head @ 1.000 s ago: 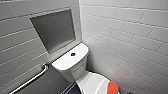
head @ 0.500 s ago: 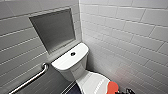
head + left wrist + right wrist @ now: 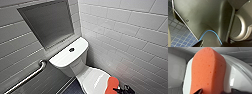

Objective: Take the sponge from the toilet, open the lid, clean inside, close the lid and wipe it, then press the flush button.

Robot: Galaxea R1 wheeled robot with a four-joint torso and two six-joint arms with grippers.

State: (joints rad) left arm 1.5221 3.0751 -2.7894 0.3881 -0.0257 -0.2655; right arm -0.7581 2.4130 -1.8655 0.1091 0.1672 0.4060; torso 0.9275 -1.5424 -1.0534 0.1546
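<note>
The white toilet [image 3: 75, 65] stands in the corner with its lid [image 3: 93, 79] down. On the cistern top sits the dark round flush button [image 3: 71, 49]. The orange-red sponge [image 3: 113, 85] lies on the front part of the lid. My right gripper [image 3: 123, 89] is right beside the sponge, open. In the right wrist view the sponge [image 3: 208, 72] looms very close on the glossy lid [image 3: 231, 77], and a dark fingertip [image 3: 199, 91] shows in front of its near end. The gripper holds nothing.
A metal grab bar [image 3: 27, 78] runs along the left wall under a grey recessed niche [image 3: 47, 23]. White tiled wall [image 3: 130, 37] closes in tight on the toilet's right. Dark blue small-tiled floor [image 3: 176, 32] lies beside my body's dark shell [image 3: 205, 16].
My right gripper has edged into the head view beside the sponge. The toilet, lid and sponge have not moved.
</note>
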